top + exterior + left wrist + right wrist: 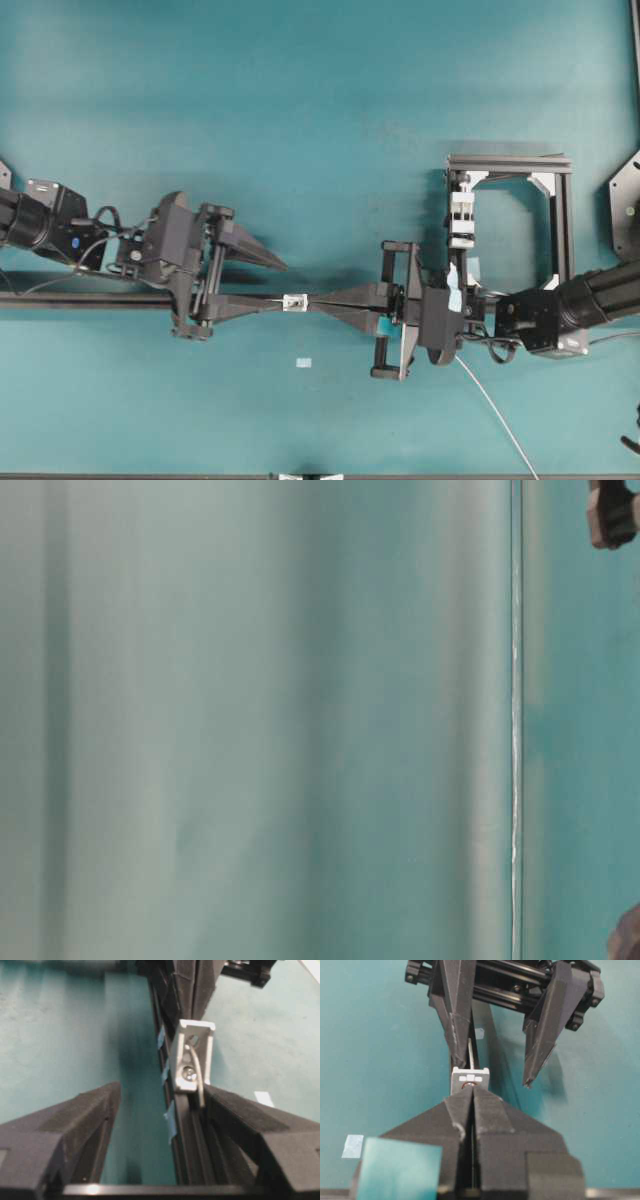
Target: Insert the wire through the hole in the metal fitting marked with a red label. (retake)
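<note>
From overhead, a teal surface [320, 100] fills the view, matte and plain, with a dark strip along its lower edge. A black aluminium frame [555, 215] stands at the right with a white ribbed clip block [461, 218] on its left post. A long black rail [80, 298] runs in from the left. On it, mid-scene, sits the metal fitting [294, 302]. The left hand [268, 285] has its fingers spread, one lying along the rail and its tip meeting the fitting, the other angled up and away. The right hand [330, 300] is pressed together, its tip at the fitting's other side. A tiny pale-blue rectangle [304, 363] lies below.

At table level there is only blurred teal, a pale vertical edge [516, 720] and bits of dark objects in the right corners.

The left wrist view shows the fitting [192, 1055] upright on the rail, a screw at its base, and the wire [196, 1072] curving down its face. Blue tape bits [170, 1120] cling to the rail.

The right wrist view shows the shut right hand [472, 1095] against the fitting [470, 1079], with the wire [470, 1052] rising beyond it. No readable writing or brand is visible.
</note>
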### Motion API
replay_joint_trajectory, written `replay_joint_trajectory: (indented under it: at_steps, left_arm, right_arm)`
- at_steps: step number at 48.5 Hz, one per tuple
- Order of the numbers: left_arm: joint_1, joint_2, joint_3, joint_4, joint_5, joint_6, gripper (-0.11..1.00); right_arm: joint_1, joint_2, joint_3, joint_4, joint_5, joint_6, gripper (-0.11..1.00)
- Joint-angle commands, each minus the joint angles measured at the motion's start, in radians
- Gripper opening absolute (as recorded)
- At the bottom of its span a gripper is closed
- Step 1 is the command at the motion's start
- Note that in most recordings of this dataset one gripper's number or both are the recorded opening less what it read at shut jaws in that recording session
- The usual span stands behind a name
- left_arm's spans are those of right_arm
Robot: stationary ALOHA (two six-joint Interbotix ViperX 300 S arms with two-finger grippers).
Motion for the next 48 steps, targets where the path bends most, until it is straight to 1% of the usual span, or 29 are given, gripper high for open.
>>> replay_joint_trajectory:
  at_steps: [1,19,22,28,32,36,48]
  left_arm:
    - [-0.006,-0.021,-0.02,0.003,0.021,0.003,0.18]
    - [-0.023,-0.046,-0.018,0.003,0.031,0.003,0.17]
    - [-0.025,-0.049,-0.017,0.005,0.031,0.003,0.14]
    - [-0.025,-0.054,-0.009,0.009,0.029,0.005,-0.02]
    - [-0.025,-0.057,-0.005,0.009,0.029,0.005,-0.08]
    - [-0.025,-0.06,-0.003,0.009,0.029,0.005,-0.1]
    - [-0.029,-0.058,-0.003,0.011,0.031,0.005,-0.1]
  right_arm:
    - [-0.008,-0.011,-0.006,-0.002,0.0,-0.002,0.02]
    - [-0.008,-0.011,-0.006,-0.002,0.0,-0.002,0.02]
    - [-0.008,-0.011,-0.006,-0.002,0.0,-0.002,0.02]
    - [-0.008,-0.011,-0.006,-0.002,0.0,-0.002,0.02]
    - [-0.009,-0.011,-0.006,-0.002,0.0,-0.002,0.02]
    - [-0.008,-0.011,-0.006,-0.002,0.0,-0.002,0.02]
    - [-0.008,-0.011,-0.006,-0.002,0.0,-0.002,0.02]
